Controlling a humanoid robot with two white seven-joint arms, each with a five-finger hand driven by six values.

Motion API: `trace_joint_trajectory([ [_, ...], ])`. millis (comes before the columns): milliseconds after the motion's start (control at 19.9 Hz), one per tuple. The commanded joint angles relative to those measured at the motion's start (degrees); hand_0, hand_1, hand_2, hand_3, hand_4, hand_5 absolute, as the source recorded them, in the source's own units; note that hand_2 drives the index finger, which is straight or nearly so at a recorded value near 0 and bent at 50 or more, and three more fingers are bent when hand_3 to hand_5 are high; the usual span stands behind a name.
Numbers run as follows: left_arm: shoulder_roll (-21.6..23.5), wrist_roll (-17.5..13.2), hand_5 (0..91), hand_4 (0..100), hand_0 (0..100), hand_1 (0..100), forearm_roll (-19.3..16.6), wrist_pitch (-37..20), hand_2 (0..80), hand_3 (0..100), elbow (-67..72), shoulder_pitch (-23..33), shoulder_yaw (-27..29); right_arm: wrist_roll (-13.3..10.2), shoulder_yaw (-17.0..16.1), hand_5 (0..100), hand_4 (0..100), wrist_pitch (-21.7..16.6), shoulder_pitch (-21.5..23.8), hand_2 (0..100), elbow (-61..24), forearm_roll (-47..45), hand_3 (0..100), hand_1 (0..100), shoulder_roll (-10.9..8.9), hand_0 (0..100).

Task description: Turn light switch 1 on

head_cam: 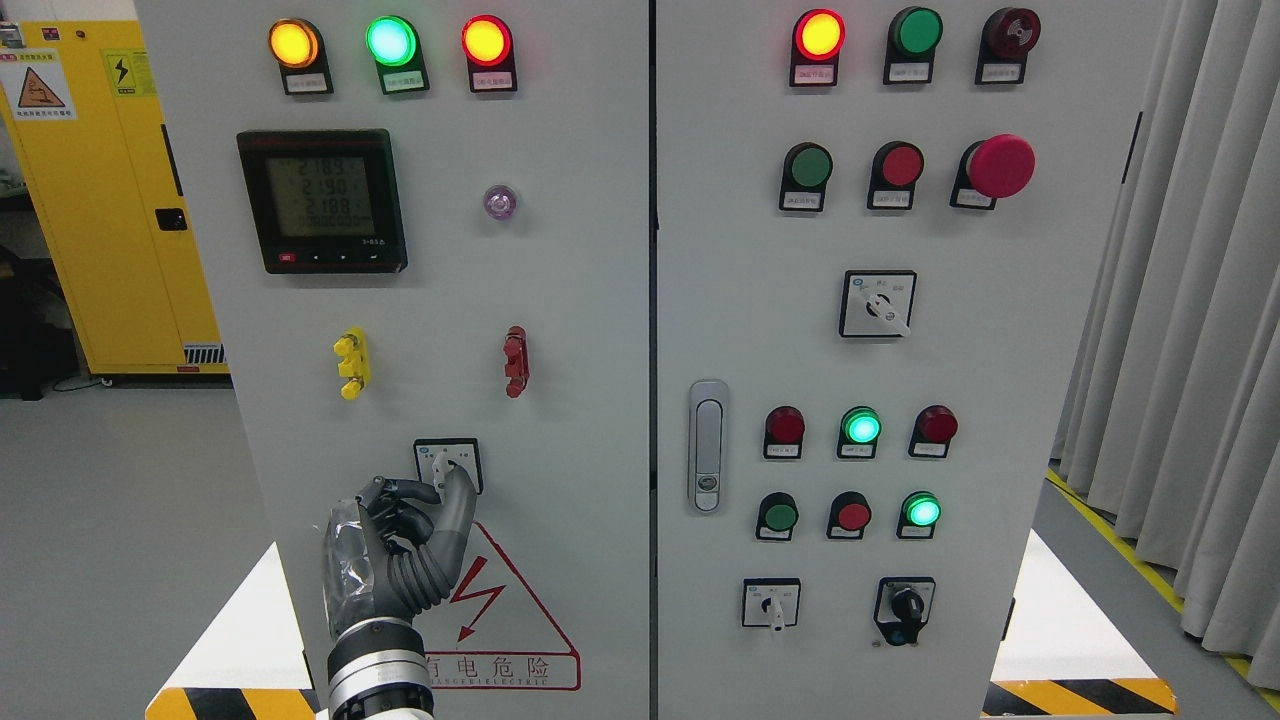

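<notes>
The left arm rises from the bottom edge, its ringed wrist upright. The left hand (pixel 405 540) is raised with the palm side turned rightward; its fingers (pixel 460 495) are curled upward, tips pinched together, seemingly closed on something small, though the grasp itself is hidden.

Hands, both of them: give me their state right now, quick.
Left hand: fingers pinched on the knob of the rotary switch on the cabinet's left door.
Right hand: not in view.
</notes>
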Motion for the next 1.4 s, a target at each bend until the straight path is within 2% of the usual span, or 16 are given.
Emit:
trace_joint_trajectory([
  [0,-0.1,0.01,85.9,89,33,58,0.0,-0.23,63.1,94,0.41,-0.41,-0.1,-0.04,0.0,0,0,0.02,0.0,4,0.0,-1.67,0,50,0.0,0],
  [451,-0.01,0.01,85.9,89,34,56,0.0,-0.23,63.3,93,0.67,-0.5,-0.1,-0.04,0.0,0,0,0.02,0.0,4,0.0,-1.67,0,50,0.0,0],
  [1153,-0.1,0.01,86.0,89,50,55,0.09,-0.23,64.2,94,1.29,-0.5,-0.1,-0.04,0.0,0,0,0.02,0.0,4,0.0,-1.67,0,50,0.0,0],
  [1353,-0.1,0.01,86.0,89,51,55,0.09,-0.23,64.2,94,1.2,-0.5,-0.1,-0.04,0.0,0,0,0.02,0.0,4,0.0,-1.67,0,50,0.0,0],
])
